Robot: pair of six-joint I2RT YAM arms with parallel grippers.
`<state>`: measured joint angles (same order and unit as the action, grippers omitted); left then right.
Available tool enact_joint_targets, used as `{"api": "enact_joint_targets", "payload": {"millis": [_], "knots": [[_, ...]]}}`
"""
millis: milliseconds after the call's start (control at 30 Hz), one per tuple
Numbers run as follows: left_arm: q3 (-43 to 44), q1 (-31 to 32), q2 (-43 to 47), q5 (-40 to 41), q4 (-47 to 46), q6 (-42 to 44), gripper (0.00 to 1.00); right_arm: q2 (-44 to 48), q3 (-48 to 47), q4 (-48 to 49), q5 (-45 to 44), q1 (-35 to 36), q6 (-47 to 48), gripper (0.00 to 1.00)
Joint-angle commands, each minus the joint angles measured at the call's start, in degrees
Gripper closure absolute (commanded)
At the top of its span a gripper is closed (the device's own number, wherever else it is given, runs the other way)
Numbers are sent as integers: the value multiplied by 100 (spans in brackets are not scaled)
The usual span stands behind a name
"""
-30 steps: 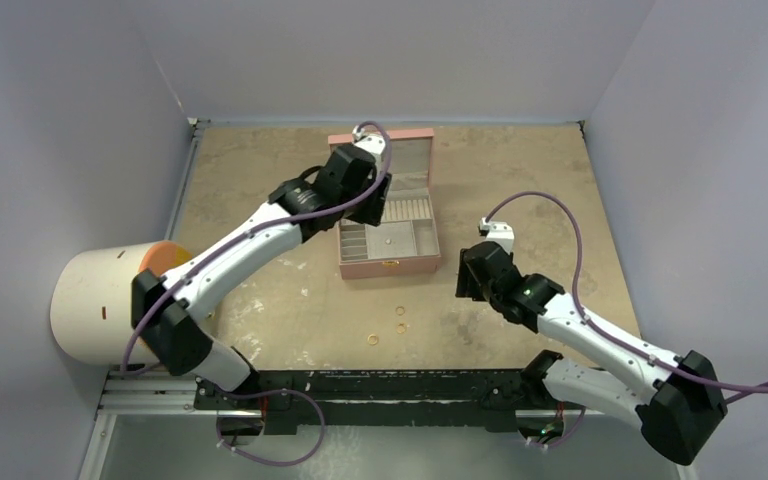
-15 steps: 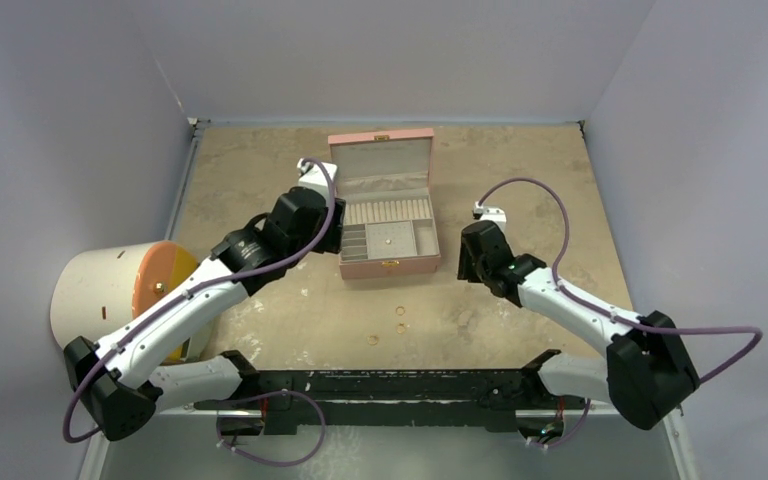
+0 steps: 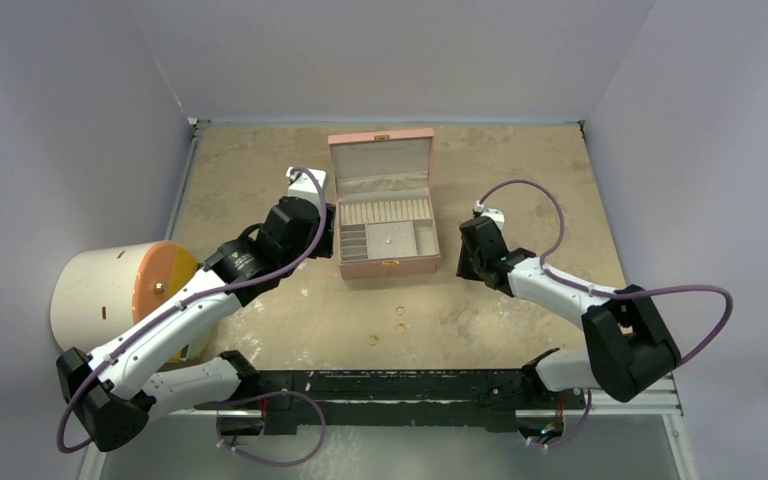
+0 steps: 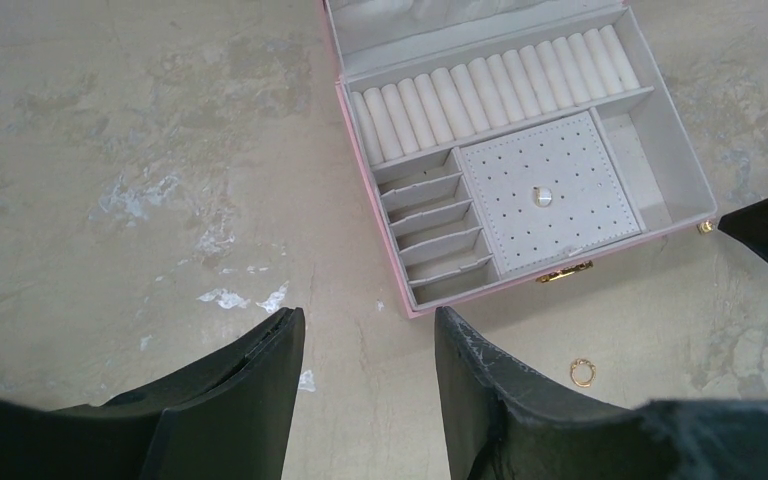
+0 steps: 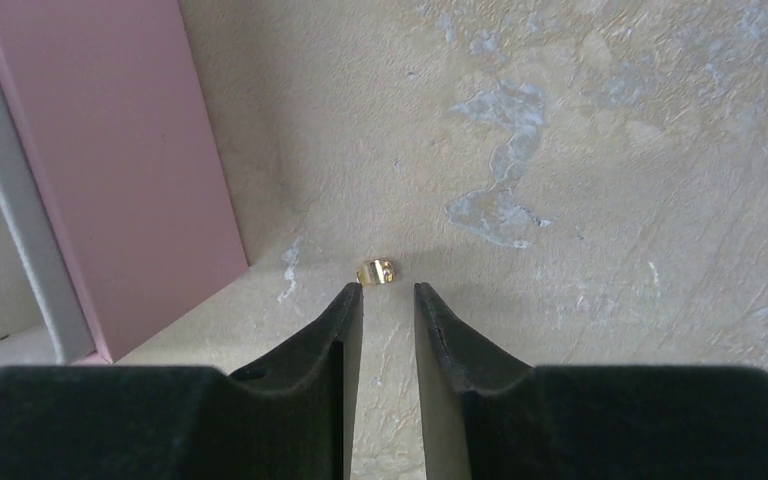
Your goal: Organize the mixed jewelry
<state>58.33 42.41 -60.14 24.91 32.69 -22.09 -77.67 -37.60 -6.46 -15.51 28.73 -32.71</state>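
Observation:
The mixed jewelry lies loose on the table: three small gold rings (image 3: 400,312) (image 3: 401,328) (image 3: 373,340) in front of the open pink box (image 3: 385,262). In the left wrist view one gold ring (image 4: 582,372) lies right of my finger. A tiny gold piece (image 5: 377,271) sits by the box's right front corner, just beyond my right gripper (image 5: 388,290), whose jaws stand narrowly open with nothing between them. A pale stud (image 4: 537,198) sits on the box's perforated pad. My left gripper (image 4: 370,325) hangs open and empty left of the box (image 4: 400,290).
A white cylinder with an orange face (image 3: 110,300) stands at the table's left edge beside my left arm. Grey walls close in the table on three sides. The box's lid (image 3: 380,158) stands raised at the back.
My left arm has drawn back from over the box to its left side. My right gripper has moved in to the box's right front corner and its jaws have narrowed.

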Motion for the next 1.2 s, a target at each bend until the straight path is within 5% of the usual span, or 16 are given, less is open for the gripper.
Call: {"api": "enact_joint_targets", "payload": {"millis": [0, 367, 567, 733, 1000, 1167], "knots": [[7, 8, 134, 104, -280, -112, 50, -76, -91, 290, -30, -107, -204, 73], [-9, 5, 122, 172, -254, -94, 50, -478, -82, 526, 160, -174, -335, 83], [-10, 4, 125, 207, -241, -92, 50, -360, 34, 524, 84, -195, -352, 99], [-10, 7, 141, 190, -245, -94, 50, -46, 104, 465, 144, -210, -307, 100], [-31, 8, 267, -40, -318, -140, 50, 1128, 362, 593, 1046, -198, 485, 100], [-85, 29, 500, -331, -527, -179, 48, 2009, 678, 1238, 2471, -189, 960, 100]]}}
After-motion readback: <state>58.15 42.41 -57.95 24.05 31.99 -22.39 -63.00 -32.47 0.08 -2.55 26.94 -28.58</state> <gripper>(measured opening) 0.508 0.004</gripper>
